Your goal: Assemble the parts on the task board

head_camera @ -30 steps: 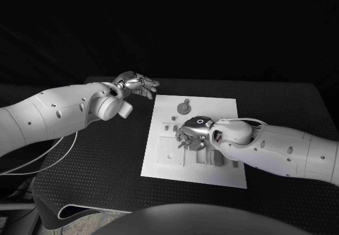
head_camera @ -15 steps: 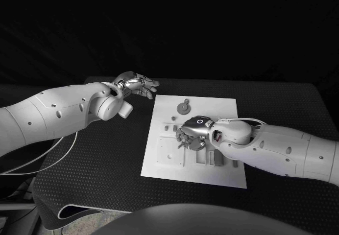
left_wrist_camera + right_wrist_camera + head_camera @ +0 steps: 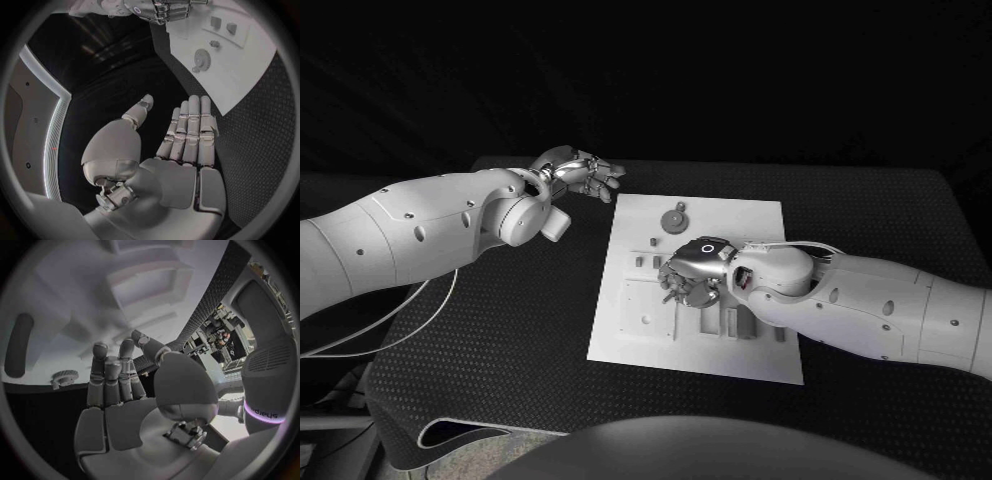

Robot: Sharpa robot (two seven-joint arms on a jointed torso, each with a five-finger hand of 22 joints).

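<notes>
The right hand is hovering low over the middle of the white task board, fingers loosely spread and holding nothing, with small parts lying just beside its fingertips. The left hand is hanging open and empty over the black table, beyond the board's far left corner, near a gear.

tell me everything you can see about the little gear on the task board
The gear is a small round toothed disc, grey in this light, lying flat on the white task board near its far edge. A short stub sits beside it toward the far edge. The left wrist view shows it too, with a raised hub at its centre. Nothing touches it: the right hand works nearer the board's middle, and the left hand hangs off the board.
</notes>
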